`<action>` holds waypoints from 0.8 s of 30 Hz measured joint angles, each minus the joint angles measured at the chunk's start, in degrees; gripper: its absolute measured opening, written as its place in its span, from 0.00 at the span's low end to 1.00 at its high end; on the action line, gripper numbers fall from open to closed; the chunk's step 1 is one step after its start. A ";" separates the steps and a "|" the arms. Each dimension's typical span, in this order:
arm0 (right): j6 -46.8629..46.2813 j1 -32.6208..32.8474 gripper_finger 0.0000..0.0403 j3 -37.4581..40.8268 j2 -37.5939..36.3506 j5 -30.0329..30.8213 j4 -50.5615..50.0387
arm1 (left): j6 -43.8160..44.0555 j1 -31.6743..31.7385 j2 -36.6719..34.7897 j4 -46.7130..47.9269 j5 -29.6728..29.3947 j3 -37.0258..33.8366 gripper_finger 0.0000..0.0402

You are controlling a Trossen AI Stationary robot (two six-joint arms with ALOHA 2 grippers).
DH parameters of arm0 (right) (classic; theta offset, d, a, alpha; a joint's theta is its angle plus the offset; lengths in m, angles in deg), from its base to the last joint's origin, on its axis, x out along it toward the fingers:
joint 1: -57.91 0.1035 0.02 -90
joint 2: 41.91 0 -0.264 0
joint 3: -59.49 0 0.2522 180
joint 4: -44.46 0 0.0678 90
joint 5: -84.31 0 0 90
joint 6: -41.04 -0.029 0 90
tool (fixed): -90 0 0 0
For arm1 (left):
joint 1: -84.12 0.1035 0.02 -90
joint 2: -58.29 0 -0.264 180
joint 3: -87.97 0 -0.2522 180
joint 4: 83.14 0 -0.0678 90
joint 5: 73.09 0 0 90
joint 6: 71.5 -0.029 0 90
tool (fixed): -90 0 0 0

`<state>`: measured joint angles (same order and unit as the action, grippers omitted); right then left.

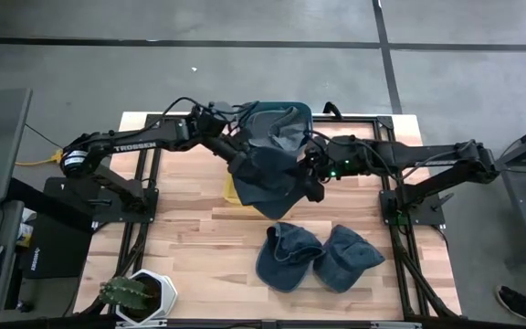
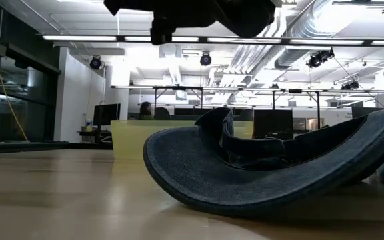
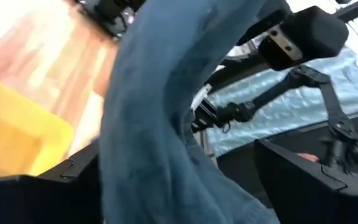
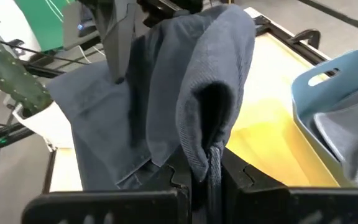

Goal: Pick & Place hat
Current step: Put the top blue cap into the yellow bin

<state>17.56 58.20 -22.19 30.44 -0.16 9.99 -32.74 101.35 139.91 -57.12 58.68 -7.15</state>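
Pinching a fold of the dark blue denim hat (image 4: 185, 93), the right hand (image 4: 204, 165) holds it lifted above the yellow tray (image 1: 233, 194) at the wooden counter (image 1: 199, 238) centre. The left hand (image 1: 243, 151) stands spread apart beside the cloth. Two more denim hats (image 1: 322, 256) lie nearer the front.
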 joint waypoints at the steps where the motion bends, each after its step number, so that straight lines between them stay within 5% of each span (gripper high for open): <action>1: -0.01 0.00 0.06 0.00 0.04 -0.15 0.28 | -0.22 0.00 0.36 -0.35 0.85 0.08 0.80; 9: -0.33 0.00 0.06 0.00 1.16 -0.68 0.79 | -1.04 0.00 3.28 1.75 5.71 0.00 0.80; 17: -0.42 0.02 0.06 0.00 1.18 -0.60 1.48 | -1.48 -0.52 3.04 1.27 4.37 0.04 0.80; 24: -0.44 0.01 0.06 0.00 1.18 0.10 1.72 | -2.32 -0.42 3.04 1.38 4.62 0.04 0.65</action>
<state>17.12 58.21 -22.19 31.62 -0.06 11.72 -35.06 100.93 142.95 -55.74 63.30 -7.11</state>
